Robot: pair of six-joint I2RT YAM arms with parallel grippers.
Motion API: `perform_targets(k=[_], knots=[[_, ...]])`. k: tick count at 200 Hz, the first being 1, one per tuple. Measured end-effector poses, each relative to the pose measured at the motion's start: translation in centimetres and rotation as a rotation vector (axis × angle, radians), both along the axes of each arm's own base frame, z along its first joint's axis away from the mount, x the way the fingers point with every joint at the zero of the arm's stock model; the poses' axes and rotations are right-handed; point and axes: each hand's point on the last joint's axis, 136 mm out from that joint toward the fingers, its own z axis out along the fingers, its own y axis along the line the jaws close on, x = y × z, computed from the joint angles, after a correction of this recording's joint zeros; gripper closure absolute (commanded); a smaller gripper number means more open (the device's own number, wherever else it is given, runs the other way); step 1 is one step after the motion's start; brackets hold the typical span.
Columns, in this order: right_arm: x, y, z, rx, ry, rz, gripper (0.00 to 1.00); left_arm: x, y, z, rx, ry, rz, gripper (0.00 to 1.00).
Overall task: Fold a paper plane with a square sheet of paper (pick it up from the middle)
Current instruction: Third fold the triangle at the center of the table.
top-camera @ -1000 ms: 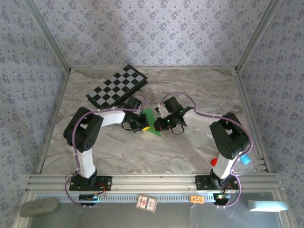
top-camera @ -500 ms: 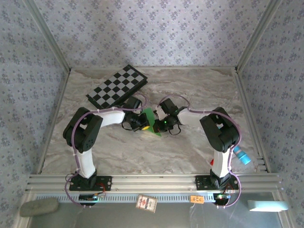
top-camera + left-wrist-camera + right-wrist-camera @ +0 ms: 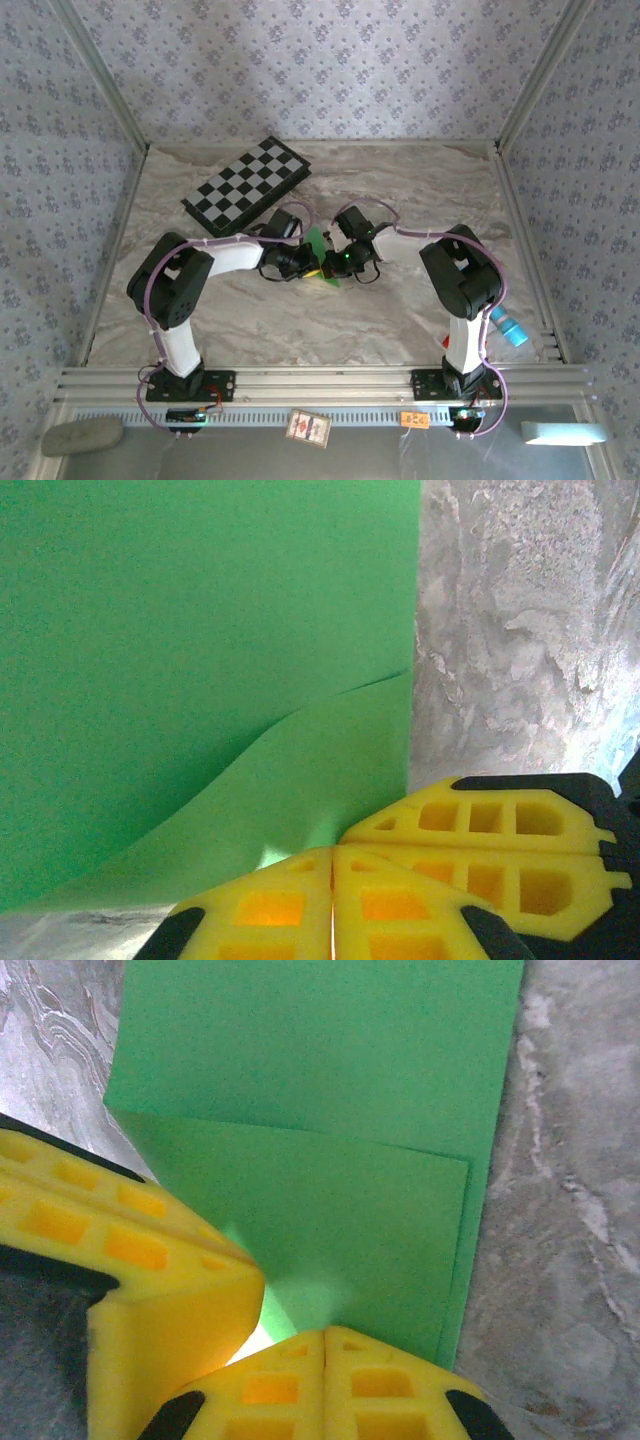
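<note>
— Biggest first?
— Marbled table [image 3: 420, 200], boxed in by patterned walls. Carries a checkered board [image 3: 247, 182] at the far left, set askew.
— Then the arms?
— Left arm [image 3: 175, 290] and right arm [image 3: 465, 275], both bent inward, wrists meeting near mid-table. Cover most of what lies under them in the overhead view.
— And the paper plane [image 3: 317, 242]?
— Flat on the table between the two wrists, near the board yet apart from it. From above, just slivers of bright green, with the outline swallowed by the wrists. No telling a dart shape from any view. Up close, shows one flap folded over a larger layer and a straight edge beside bare marble. Otherwise cut off by the frame.
— Left gripper [image 3: 333, 850]?
— Yellow pads pressed together, seam closed, tips down at the lower flap. Cannot tell whether any paper sits in that seam. Cropped at the bottom edge. Just to the right, a second pair of yellow fingers [image 3: 490, 825], touching or nearly so.
— Right gripper [image 3: 325, 1335]?
— Likewise pressed together, tips at the folded flap. Pinch on paper not discernible. Crowded from the left by a yellow block [image 3: 150, 1280] that hides the flap's corner.
— Anything smaller?
— Blue object [image 3: 508, 328] by the right arm at the table's right edge, partly behind the arm. Too small to name.
</note>
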Motion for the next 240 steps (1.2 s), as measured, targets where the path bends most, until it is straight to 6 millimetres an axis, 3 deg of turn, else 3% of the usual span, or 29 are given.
perform_targets(k=[33, 110, 193, 218, 240], knots=[[0.0, 0.0, 0.0, -0.001, 0.000, -0.001, 0.99, 0.0, 0.7, -1.4, 0.050, 0.017, 0.018, 0.94], [0.2, 0.0, -0.1, 0.000, -0.011, -0.004, 1.00, 0.6, 1.8, -1.5, 0.046, 0.018, 0.035, 0.94], [0.4, 0.1, -0.1, 0.012, -0.015, -0.010, 1.00, 2.4, 6.6, -1.3, 0.094, -0.007, 0.100, 0.91], [0.5, 0.2, 0.0, 0.024, 0.002, -0.030, 0.98, 2.6, 7.9, -0.4, 0.128, -0.041, 0.126, 0.88], [0.5, 0.2, 0.2, 0.039, 0.030, -0.059, 0.95, 2.8, 8.2, 1.9, 0.113, -0.101, 0.144, 0.82]])
